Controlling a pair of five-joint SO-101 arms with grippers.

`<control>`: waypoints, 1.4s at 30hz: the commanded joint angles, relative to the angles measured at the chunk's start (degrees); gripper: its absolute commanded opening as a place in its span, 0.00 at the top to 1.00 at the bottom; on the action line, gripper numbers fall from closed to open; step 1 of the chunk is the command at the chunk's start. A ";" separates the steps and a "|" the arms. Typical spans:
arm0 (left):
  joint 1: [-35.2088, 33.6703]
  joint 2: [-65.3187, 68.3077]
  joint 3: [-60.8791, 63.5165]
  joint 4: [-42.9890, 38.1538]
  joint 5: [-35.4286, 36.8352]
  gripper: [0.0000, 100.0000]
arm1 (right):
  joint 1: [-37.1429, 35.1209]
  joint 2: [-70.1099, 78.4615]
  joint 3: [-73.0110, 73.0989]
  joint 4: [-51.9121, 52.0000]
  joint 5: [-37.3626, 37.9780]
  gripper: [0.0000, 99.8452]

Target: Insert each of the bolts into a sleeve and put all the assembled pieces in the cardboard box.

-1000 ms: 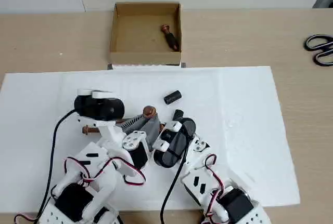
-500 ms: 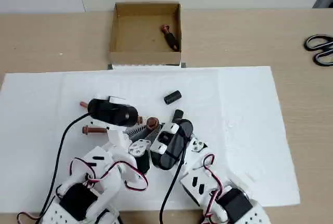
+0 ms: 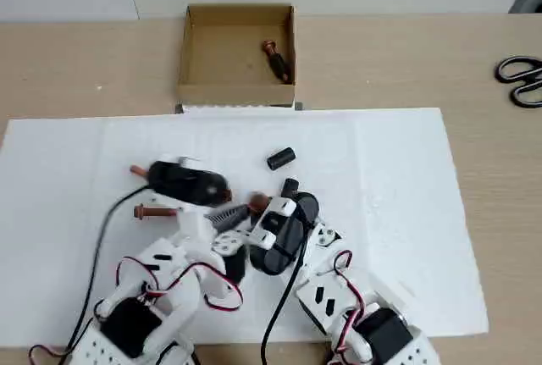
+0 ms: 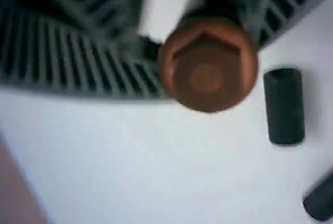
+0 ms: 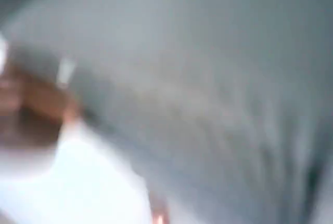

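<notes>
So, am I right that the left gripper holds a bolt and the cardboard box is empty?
Not quite: the cardboard box is not empty; the high view shows one assembled piece lying inside it. The left gripper does hold a bolt.

The bolt [image 4: 208,65] in the left claw [image 3: 240,211] shows only its head, the shank lost behind the ribbed fingers [image 4: 78,52]; a sleeve [image 4: 320,206] beyond the claw is cropped.
</notes>
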 commanded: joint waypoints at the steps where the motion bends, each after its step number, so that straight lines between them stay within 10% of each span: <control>1: -0.09 -0.53 -0.48 -1.14 0.00 0.74 | 1.45 -0.75 -3.78 -1.71 0.44 1.00; 18: -8.35 -0.26 -8.48 -3.78 -5.01 0.75 | 4.09 -0.75 0.70 -2.15 0.00 1.00; 24: -18.46 -0.53 -7.16 -3.60 -6.95 1.00 | 7.60 -0.75 2.55 -2.24 -1.85 1.00; 42: -23.82 -0.62 11.65 -3.78 -9.58 0.99 | 18.95 -0.57 -5.89 -5.05 -5.54 1.00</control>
